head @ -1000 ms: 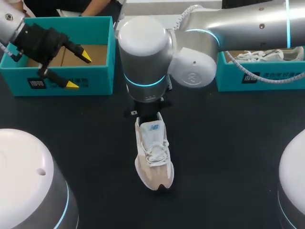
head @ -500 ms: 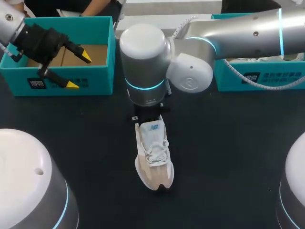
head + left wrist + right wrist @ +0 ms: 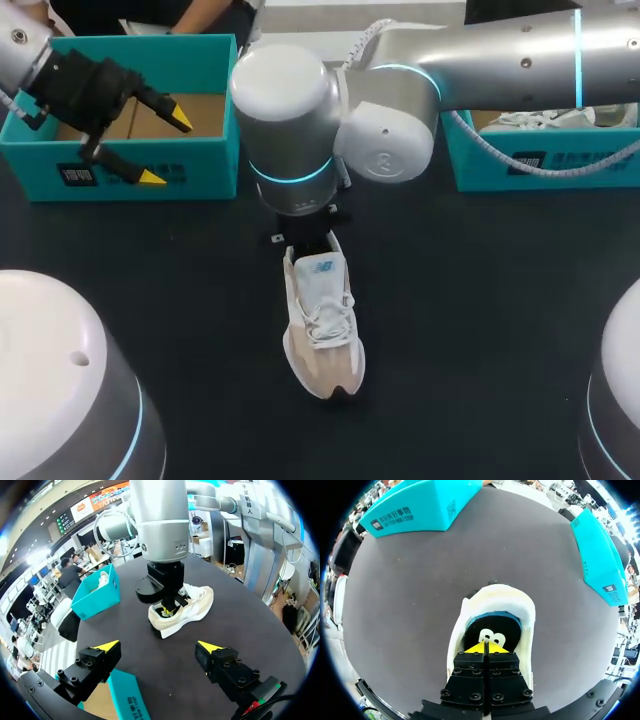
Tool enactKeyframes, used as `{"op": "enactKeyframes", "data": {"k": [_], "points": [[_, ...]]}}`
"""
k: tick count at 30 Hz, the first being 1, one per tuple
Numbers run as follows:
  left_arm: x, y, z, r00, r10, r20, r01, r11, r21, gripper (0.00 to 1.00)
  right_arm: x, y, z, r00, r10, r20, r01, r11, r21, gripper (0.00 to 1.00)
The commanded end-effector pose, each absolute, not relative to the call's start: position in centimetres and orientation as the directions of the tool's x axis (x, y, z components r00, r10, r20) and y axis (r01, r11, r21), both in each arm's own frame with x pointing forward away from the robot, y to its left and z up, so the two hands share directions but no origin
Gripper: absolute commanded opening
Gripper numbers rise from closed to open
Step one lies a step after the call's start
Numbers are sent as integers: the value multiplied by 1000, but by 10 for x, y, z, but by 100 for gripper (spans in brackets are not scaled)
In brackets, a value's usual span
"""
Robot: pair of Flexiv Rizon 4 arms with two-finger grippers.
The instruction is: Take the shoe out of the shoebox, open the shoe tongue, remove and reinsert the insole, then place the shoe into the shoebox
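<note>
White mesh shoe (image 3: 322,325) lies on the worktop (image 3: 480,300) directly under the right claw (image 3: 485,647), whose pressed-together tips dip into its heel opening. It looks light and soft; the thin insole (image 3: 495,627) edge should suit pinching. Left claw (image 3: 165,149) hangs spread.

White-and-beige shoe (image 3: 322,325) stands upright, laced; open teal shoebox (image 3: 200,170) well apart, far left.

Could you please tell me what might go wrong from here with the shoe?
The right gripper is shut at the heel opening of the shoe, above the insole; shut tips may push the insole rather than pinch it. Nothing steadies the shoe: the left gripper is open by the shoebox, so a pull could drag the shoe along.
</note>
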State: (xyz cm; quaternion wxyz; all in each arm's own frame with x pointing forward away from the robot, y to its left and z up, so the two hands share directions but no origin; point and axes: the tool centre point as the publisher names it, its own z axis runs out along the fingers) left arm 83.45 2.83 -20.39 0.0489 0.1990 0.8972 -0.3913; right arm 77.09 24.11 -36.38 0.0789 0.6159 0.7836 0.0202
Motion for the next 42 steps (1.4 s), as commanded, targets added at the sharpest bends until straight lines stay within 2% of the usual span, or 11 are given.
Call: {"op": "enactKeyframes", "data": {"k": [1,8,16,23,28,37,42], "points": [[834,28,-204,-916,319,-242,395,618,-680,100,780,242,-371,-227,969,-96,961,239,141,0],[834,28,-204,-916,319,-242,395,618,-680,100,780,238,-406,-233,969,-75,964,241,114,0],[834,28,-204,-916,319,-242,395,618,-680,100,771,235,-393,-210,973,-94,967,221,126,0],[834,28,-204,-916,319,-242,395,618,-680,100,785,229,-377,-218,958,-184,948,253,192,0],[834,28,-204,-916,319,-242,395,618,-680,100,801,226,-394,-238,944,-227,937,285,202,0],[834,28,-204,-916,319,-242,395,618,-680,100,807,233,-414,-280,942,-188,934,312,173,0],[834,28,-204,-916,319,-242,395,618,-680,100,792,251,-421,-307,946,-102,937,319,144,0]]}}
